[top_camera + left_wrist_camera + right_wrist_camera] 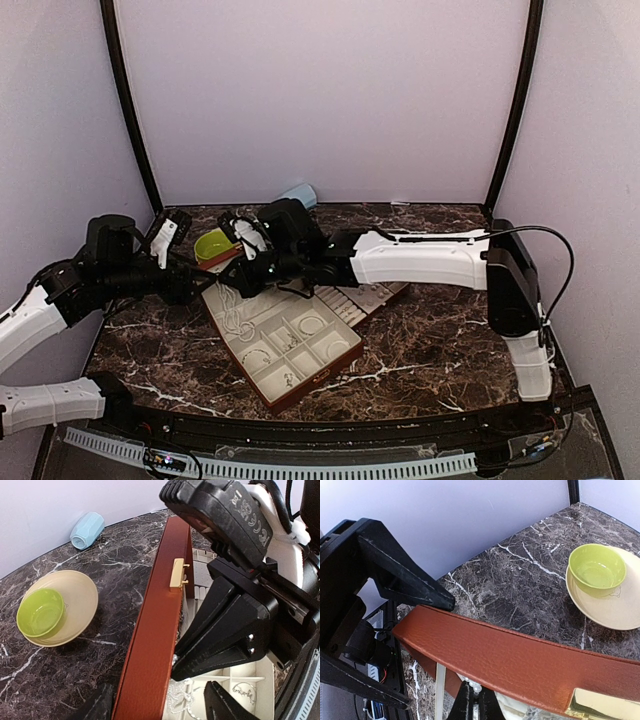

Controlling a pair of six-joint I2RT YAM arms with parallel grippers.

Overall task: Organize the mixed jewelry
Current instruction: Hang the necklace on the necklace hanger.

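The bead strands (232, 318) in the long compartment of the case (310, 385) are light, limp, slippery, so I'd pinch mid-strand; my right gripper (476, 707) is closed tight, my left gripper (160, 707) spread wide astride the case wall

Raised characters (247, 515) are seen moulded on the black housing (200, 500) of the right gripper (176, 670), above and beyond the left pincer (160, 705); being upside down, they cannot be read with certainty
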